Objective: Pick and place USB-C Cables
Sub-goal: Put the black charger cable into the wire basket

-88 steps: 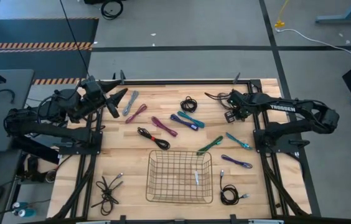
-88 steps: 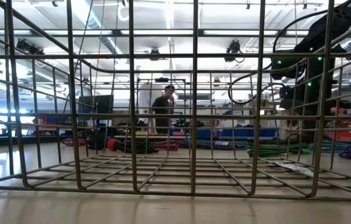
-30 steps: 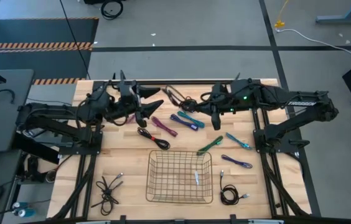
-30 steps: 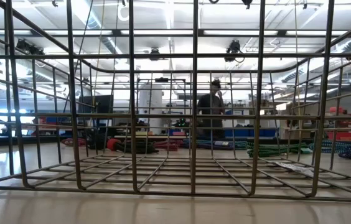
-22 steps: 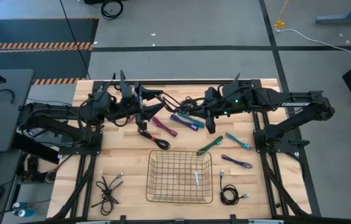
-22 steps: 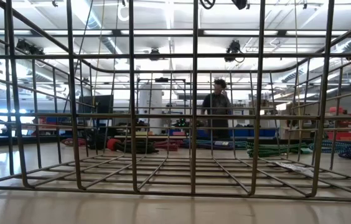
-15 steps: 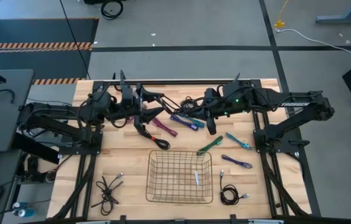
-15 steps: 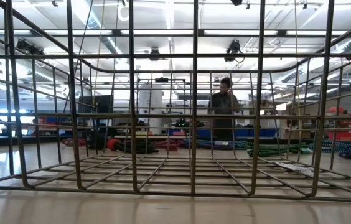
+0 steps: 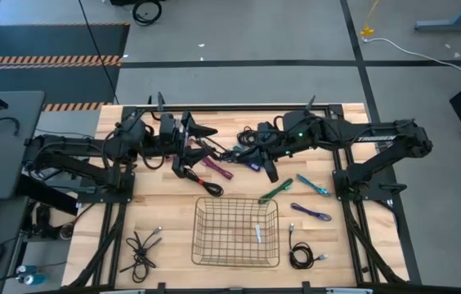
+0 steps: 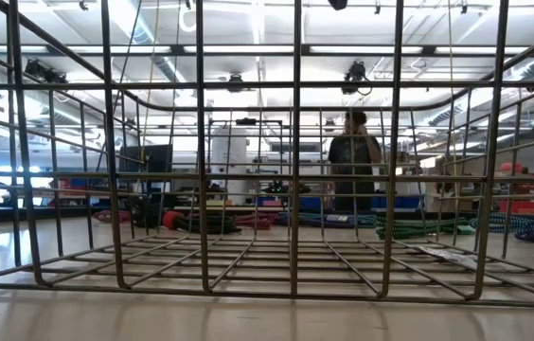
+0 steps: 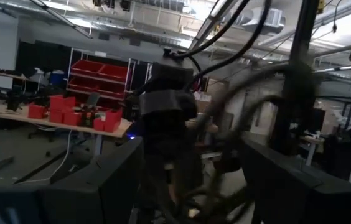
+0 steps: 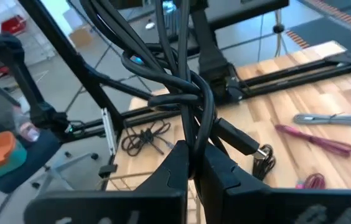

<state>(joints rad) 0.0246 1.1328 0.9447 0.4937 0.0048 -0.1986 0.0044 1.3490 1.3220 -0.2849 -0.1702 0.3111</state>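
My right gripper (image 12: 194,155) is shut on a black USB-C cable (image 12: 185,81) and holds it in the air over the table's far middle (image 9: 243,149). My left gripper (image 9: 196,149) faces it from the table's left and is open. In the left wrist view its two fingers (image 11: 101,186) stand wide apart, with the blurred cable loops (image 11: 244,118) and the right gripper beyond them. Other cables lie on the table: magenta (image 9: 218,167), blue (image 9: 251,163), black (image 9: 202,181), green (image 9: 275,190), teal (image 9: 312,185) and purple (image 9: 311,212). My right gripper pinches several strands of the bundled black cable (image 12: 193,140) between its two shut fingers. The fingers point toward the table's left, slanting a little down. The loops rise above the fingers. One plug end (image 12: 250,146) sticks out to the side, clear of the table. My left gripper: I cannot tell whether its fingers touch the cable.
A wire basket (image 9: 206,245) with a white tag inside stands at the near middle; its wires fill the low view (image 10: 295,142). Black cables lie at the near left (image 9: 140,249) and near right (image 9: 300,255). A person (image 10: 354,170) stands in the room beyond.
My right gripper has moved toward the table's left, closer to my left gripper, carrying the black cable higher. My left gripper has moved toward the table's middle and stayed open, and its fingers have swung a little toward the near edge. The person beyond has walked to the right.
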